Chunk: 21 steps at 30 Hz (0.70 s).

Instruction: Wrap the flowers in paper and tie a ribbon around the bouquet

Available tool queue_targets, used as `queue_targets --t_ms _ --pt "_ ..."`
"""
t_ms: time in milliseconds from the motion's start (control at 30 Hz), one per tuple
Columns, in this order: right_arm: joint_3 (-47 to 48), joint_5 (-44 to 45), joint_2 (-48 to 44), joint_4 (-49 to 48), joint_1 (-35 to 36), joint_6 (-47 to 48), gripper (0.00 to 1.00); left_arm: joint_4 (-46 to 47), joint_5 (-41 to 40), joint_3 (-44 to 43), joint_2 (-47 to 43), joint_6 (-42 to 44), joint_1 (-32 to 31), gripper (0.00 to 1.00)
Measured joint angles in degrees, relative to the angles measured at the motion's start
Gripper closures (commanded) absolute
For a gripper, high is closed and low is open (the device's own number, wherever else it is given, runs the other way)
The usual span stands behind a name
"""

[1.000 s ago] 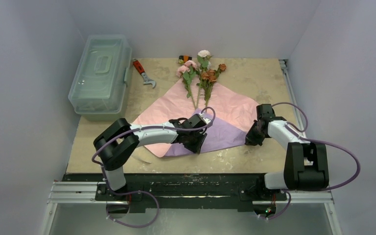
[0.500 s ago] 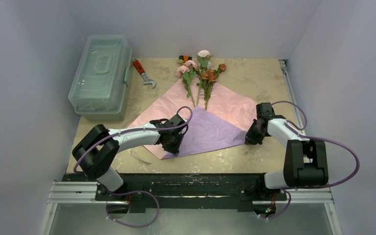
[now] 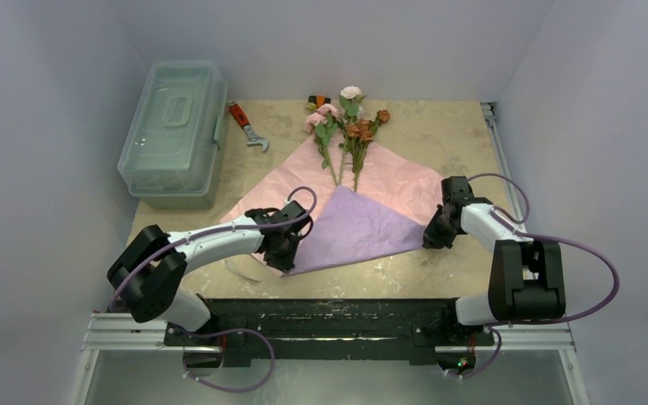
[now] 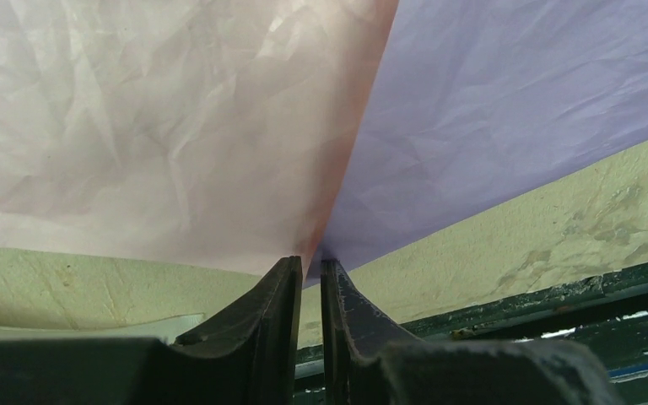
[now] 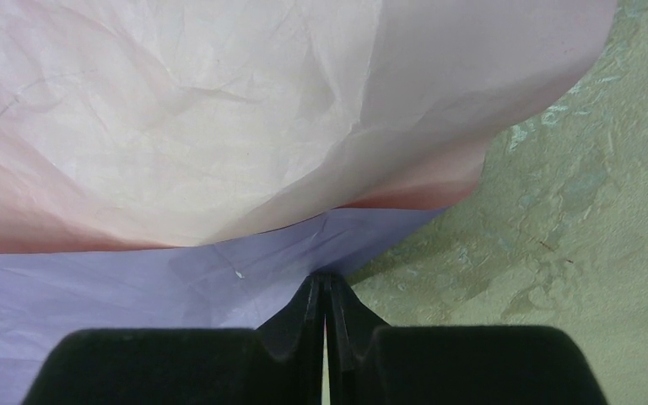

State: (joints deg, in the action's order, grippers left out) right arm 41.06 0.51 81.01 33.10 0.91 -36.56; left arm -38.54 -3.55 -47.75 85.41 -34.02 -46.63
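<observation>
The paper [image 3: 396, 181] lies spread on the table, pink face up, with its near part folded over as a lilac flap [image 3: 359, 228]. The flowers [image 3: 343, 126] lie across its far corner, their blooms beyond the paper's edge. My left gripper [image 3: 284, 256] is slightly open at the near left end of the fold, where pink meets lilac [image 4: 310, 263]. My right gripper [image 3: 433, 239] is shut on the paper's right edge [image 5: 326, 277]. A pale strip [image 3: 243, 268] under the left arm looks like the ribbon. No wrapped bouquet is in view.
A translucent green toolbox [image 3: 173, 126] stands at the back left, with a red-handled wrench [image 3: 246, 125] beside it. A small black and orange object [image 3: 319, 101] lies behind the blooms. The table's near edge and the metal rail [image 3: 329, 308] run just below both grippers.
My left gripper has moved left and toward the near edge along the fold, and the lilac flap reaches about as far left as before. The right arm has not moved.
</observation>
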Motion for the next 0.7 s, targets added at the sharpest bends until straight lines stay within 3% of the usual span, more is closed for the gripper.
queue_targets --t_ms 100,233,567,700 --pt "0.2 0.3 0.0 0.3 0.0 -0.1 0.72 -1.1 -0.5 -0.2 -0.7 0.0 0.0 0.81" --pt "2.1 0.5 -0.4 2.3 -0.2 0.1 0.42 -4.5 -1.6 -4.4 -0.9 0.7 -0.1 0.8" --pt "5.7 3.8 -11.4 5.7 -1.2 -0.8 0.38 -4.1 -1.9 -22.6 -1.0 7.5 -1.2 0.79" --pt "3.0 7.3 -17.0 6.4 -3.4 -3.0 0.28 -1.9 0.3 -29.4 5.4 10.2 -2.5 0.8"
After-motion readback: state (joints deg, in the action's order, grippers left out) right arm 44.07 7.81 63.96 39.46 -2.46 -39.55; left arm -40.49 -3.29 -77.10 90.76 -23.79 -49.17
